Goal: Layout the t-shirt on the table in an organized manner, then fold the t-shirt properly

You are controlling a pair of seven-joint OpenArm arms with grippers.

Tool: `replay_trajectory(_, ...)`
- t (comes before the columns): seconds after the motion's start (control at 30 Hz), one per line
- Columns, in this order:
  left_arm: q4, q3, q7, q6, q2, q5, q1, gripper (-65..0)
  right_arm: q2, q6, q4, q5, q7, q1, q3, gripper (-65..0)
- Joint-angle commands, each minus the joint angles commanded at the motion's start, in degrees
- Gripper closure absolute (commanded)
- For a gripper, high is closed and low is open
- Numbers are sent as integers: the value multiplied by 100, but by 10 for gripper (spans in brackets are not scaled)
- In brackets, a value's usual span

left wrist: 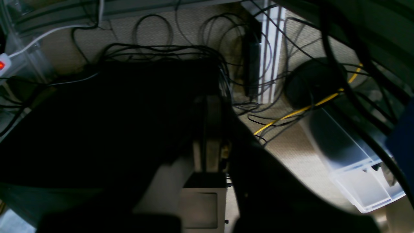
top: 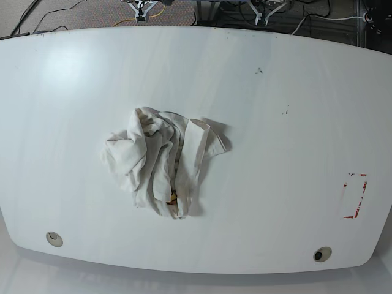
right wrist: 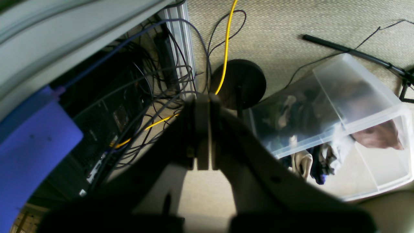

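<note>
The t-shirt (top: 162,160) lies crumpled in a white heap near the middle of the table (top: 275,79), with a small spot of yellow-orange print showing at its lower edge. Neither gripper is near it. My left gripper (left wrist: 211,100) hangs off the table over the floor, its fingers pressed together with nothing between them. My right gripper (right wrist: 203,100) is also over the floor, shut and holding nothing. In the base view only small bits of both arms show beyond the table's far edge.
A red-outlined rectangle (top: 355,196) marks the table's right side, and two grommet holes (top: 54,238) (top: 321,253) sit near the front edge. On the floor lie tangled cables, a yellow cable (right wrist: 226,42), a round black base (right wrist: 241,81) and a clear plastic bin (right wrist: 349,123) with clothes.
</note>
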Motion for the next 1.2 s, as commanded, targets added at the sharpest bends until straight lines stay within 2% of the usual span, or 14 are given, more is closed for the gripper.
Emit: replay_trajectory(1.2,-10,66,-80,-16,7,45,-64,-6,13,12,32,23,193,-44,-2,-1)
